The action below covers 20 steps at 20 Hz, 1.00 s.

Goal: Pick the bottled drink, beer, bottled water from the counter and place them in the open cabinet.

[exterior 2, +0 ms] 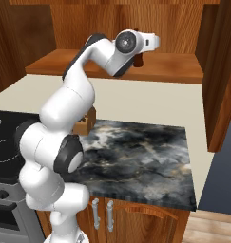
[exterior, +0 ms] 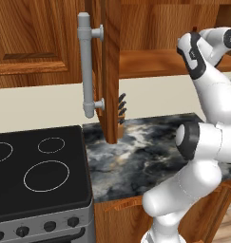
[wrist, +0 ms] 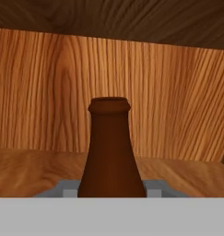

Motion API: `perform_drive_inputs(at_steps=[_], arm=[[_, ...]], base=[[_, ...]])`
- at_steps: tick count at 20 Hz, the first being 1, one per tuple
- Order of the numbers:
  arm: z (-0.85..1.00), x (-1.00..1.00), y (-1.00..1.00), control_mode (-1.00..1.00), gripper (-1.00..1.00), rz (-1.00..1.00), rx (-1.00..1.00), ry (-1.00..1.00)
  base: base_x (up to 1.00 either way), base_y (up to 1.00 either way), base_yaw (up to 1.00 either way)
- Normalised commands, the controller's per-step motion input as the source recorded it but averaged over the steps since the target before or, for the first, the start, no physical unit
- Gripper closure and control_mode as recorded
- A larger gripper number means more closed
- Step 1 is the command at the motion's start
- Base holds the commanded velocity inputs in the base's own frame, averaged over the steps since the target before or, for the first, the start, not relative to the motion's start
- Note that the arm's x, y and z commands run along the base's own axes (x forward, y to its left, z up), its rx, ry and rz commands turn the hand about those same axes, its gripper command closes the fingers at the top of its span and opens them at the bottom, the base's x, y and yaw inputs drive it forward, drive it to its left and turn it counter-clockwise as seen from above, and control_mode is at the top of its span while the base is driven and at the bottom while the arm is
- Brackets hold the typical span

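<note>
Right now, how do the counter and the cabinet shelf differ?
The counter is dark marbled stone; the shelf is reddish-brown wood. The counter sits low beside the stove; the shelf is higher, against the wall. The arm reaches over the shelf, where a brown bottle stands at the hand. Both are flat.

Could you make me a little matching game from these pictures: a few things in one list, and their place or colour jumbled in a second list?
Things:
1. brown bottle
2. stovetop
3. counter
4. cabinet door handle

Descriptions:
A. marbled black, grey and white
B. long grey upright bar
C. black, with white ring marks
D. between the gripper fingers, over the cabinet shelf

Pairs: 1-D, 2-C, 3-A, 4-B
</note>
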Motion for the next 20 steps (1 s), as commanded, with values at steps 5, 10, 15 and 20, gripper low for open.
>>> perform_drive_inputs(at_steps=[5,10,15,20], arm=[[-0.19,0.48,0.0,-1.0,1.0,0.0,0.0,-0.01],[-0.08,0.48,-0.02,-1.0,1.0,0.0,0.01,0.0],[-0.04,0.4,-0.05,-1.0,1.0,0.0,0.02,0.0],[-0.14,0.14,-0.01,-1.0,1.0,0.0,0.0,0.0]], base=[[0.0,0.0,0.0],[0.0,0.0,0.0],[0.0,0.0,0.0],[0.0,0.0,0.0]])
